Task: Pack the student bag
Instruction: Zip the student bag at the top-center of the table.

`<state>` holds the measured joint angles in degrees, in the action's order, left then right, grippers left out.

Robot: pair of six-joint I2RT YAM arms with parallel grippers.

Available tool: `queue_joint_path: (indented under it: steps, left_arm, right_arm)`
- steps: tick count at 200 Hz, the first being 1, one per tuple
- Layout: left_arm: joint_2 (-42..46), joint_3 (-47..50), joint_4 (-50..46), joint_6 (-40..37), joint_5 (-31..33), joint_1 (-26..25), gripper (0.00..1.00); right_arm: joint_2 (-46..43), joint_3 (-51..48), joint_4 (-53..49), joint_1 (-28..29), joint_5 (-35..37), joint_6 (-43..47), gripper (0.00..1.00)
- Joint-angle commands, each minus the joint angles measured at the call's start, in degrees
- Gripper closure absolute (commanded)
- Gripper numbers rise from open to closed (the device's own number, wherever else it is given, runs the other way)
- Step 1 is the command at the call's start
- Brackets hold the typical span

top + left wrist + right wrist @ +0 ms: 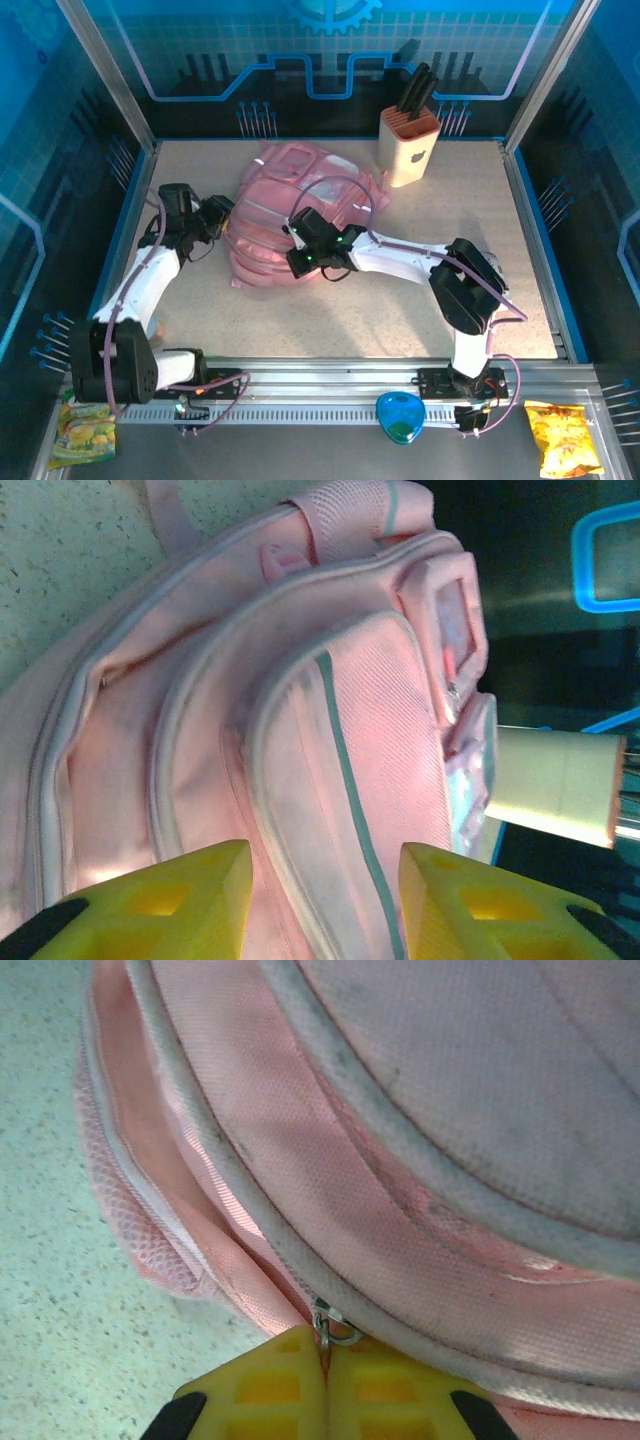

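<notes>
student bag [272, 203], zip [331, 1328] in right claw [325, 1358]

The student bag [390, 740] is matt woven pink cloth, its zipper pull [322, 1315] shiny metal, the table [60, 1290] speckled and matt.

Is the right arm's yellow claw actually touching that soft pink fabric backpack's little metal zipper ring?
Touching. The right wrist view shows the right gripper shut, its yellow tips pinching the metal zipper ring of the soft pink fabric backpack.
</notes>
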<state>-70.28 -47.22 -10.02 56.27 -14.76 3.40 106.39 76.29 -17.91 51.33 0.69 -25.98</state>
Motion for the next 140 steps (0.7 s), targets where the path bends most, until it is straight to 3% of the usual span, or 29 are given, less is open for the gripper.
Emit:
queue_joint_path:
  steps: [1,70,97,140]
  left_arm:
    - [2.6,2.6,-5.9,4.6,-0.2,-1.7,0.56]
    - [-0.1,9.5,0.0,13.4,2.6,-12.8,0.58]
    - [-3.5,10.8,6.5,14.6,0.5,-13.5,0.58]
    - [-5.6,8.1,8.2,12.3,2.0,-13.8,0.57]
  right_arm:
    - [0.9,2.5,3.0,0.2,-1.9,-1.2,1.0]
    - [-0.5,0.3,3.8,-0.1,-1.7,-2.0,1.0]
    - [-0.6,-0.3,4.2,-0.1,-2.3,-2.1,1.0]
    - [-1.1,-1.0,3.3,-0.1,-1.2,-1.6,1.0]
